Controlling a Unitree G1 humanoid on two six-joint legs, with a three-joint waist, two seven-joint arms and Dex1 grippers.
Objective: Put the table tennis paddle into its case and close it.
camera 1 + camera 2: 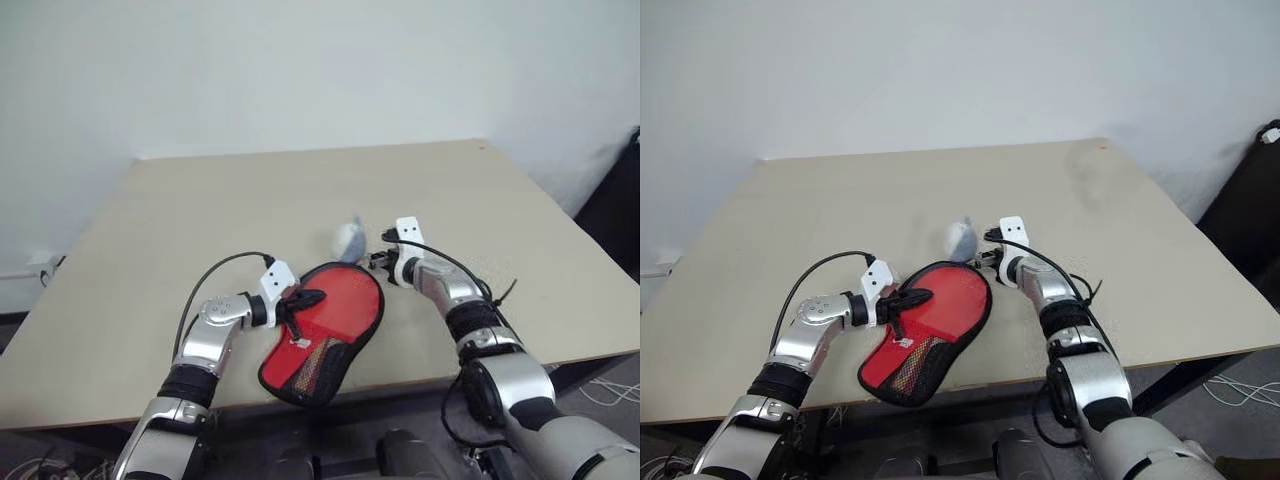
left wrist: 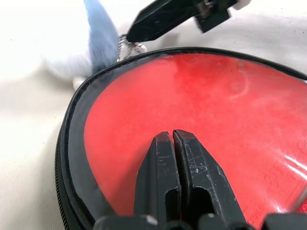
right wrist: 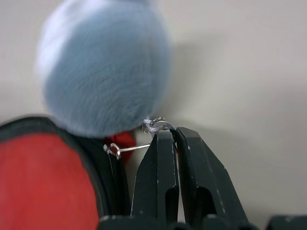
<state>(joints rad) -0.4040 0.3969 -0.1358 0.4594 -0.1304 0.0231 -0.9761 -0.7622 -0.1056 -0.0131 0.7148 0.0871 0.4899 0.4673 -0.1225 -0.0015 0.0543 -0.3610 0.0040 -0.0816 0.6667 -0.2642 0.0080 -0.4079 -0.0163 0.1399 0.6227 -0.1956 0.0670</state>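
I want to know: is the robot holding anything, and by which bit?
The right gripper pinches the small metal ring by the fluffy ball. The left gripper holds nothing.

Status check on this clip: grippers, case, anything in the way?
Left gripper shut, pressing on the case. Right gripper shut on the zip ring by the fluffy ball. Case lies on table edge. No obstruction.

My two head eyes look down from above my arms over the table (image 1: 300,190); my wrist cameras sit close, both sharing the case's (image 2: 201,120) far rim
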